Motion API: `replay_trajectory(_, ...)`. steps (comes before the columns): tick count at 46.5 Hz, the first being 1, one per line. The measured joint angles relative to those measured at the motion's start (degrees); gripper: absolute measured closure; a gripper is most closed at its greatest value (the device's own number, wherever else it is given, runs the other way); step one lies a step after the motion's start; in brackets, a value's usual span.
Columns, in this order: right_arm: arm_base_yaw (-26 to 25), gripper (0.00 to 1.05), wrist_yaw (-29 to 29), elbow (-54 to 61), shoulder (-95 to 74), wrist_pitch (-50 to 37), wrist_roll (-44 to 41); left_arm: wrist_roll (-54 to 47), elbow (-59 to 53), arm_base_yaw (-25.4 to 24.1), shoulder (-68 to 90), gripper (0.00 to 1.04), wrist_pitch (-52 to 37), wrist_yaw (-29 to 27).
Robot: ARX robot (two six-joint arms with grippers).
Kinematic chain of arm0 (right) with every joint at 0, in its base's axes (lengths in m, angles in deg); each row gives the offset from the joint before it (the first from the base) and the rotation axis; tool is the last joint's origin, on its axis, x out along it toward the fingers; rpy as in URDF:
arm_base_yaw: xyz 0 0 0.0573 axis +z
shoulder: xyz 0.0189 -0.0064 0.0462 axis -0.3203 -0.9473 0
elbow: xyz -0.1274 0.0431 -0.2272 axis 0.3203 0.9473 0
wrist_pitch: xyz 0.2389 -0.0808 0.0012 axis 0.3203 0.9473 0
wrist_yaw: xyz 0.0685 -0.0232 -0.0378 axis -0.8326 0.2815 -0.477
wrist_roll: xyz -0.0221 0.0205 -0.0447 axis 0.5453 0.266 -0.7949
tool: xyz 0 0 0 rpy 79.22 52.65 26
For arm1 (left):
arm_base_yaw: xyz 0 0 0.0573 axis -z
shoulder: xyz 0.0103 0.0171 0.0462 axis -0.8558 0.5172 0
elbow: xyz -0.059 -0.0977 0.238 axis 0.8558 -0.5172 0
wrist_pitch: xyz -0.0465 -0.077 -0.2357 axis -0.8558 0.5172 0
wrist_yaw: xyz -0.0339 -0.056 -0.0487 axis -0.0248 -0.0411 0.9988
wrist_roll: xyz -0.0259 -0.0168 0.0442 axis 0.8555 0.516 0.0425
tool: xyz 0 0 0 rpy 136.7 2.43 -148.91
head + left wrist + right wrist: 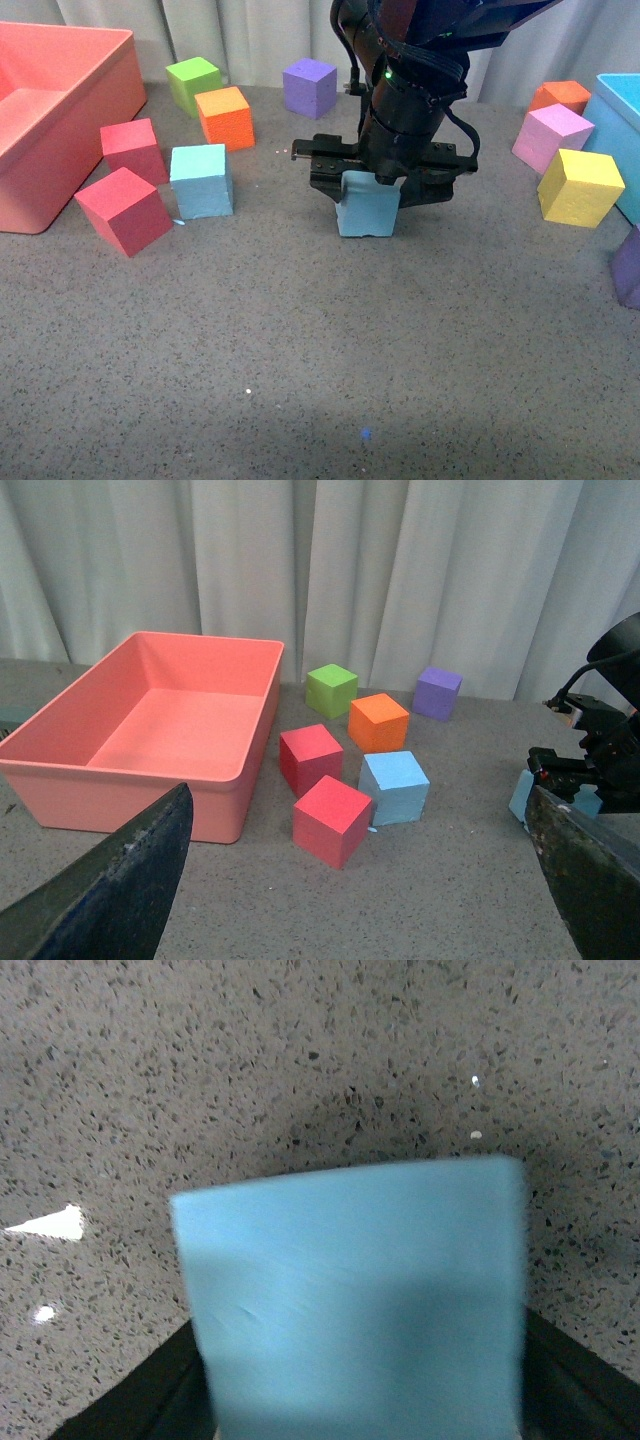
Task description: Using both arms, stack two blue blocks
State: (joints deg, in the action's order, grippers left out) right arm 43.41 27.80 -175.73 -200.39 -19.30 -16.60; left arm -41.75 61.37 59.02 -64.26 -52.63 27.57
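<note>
right pincer point(368, 192) opening around one blue block point(367, 215) between its fingers, other blue block point(201, 182) well apart

A salmon bin point(90, 130) stands on the grey speckled table point(300, 380). Just beside the bin sit a red cube point(132, 148) and a second red cube point(124, 210). Farther from the bin are a green cube point(193, 83), an orange cube point(225, 117) and a purple cube point(309, 87). A yellow cube point(580, 187) lies well apart from the bin.

Open tabletop point(320, 380) nearside — red cube point(124, 210) left

blue block point(355, 1300) fills lower view | between pincer fingers point(575, 1380) | speckled grey table point(250, 1060)
</note>
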Motion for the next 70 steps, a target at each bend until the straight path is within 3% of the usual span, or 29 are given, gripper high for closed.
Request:
replay_trajectory(5,-0.4,0.14,-1.8,2.5,2.1,-3.8,2.0,0.0,0.0,0.0,0.0,0.07,0.0,0.0)
replay_trajectory(8,-0.6,0.08,-1.4,4.1,3.6,-6.1,2.4,0.0,0.0,0.0,0.0,0.07,0.0,0.0)
replay_trajectory(20,-1.8,0.10,2.0,11.9,13.5,-13.1,2.3,0.0,0.0,0.0,0.0,0.07,0.0,0.0)
replay_trajectory(21,-1.8,0.12,4.2,13.4,14.1,-17.0,0.9,0.0,0.0,0.0,0.0,0.07,0.0,0.0)
replay_trajectory(25,-2.9,0.29,16.5,29.7,18.7,-49.5,-10.8,0.0,0.0,0.0,0.0,0.07,0.0,0.2)
replay_trajectory(30,-6.0,0.50,15.2,49.9,24.2,-83.8,-20.3,0.0,0.0,0.0,0.0,0.07,0.0,0.0)
replay_trajectory(34,-8.5,0.66,13.6,59.7,31.5,-94.6,-22.6,0.0,0.0,0.0,0.0,0.07,0.0,0.0)
replay_trajectory(45,-12.7,1.04,9.4,74.5,45.4,-96.0,-24.1,0.0,0.0,0.0,0.0,0.07,0.0,0.0)
replay_trajectory(56,-16.5,1.04,5.6,86.5,57.1,-95.6,-24.4,0.0,0.0,0.0,0.0,0.07,0.0,0.0)
replay_trajectory(70,-20.0,1.04,2.1,96.0,73.2,-88.9,-24.4,0.0,0.0,0.0,0.0,0.07,0.0,0.0)
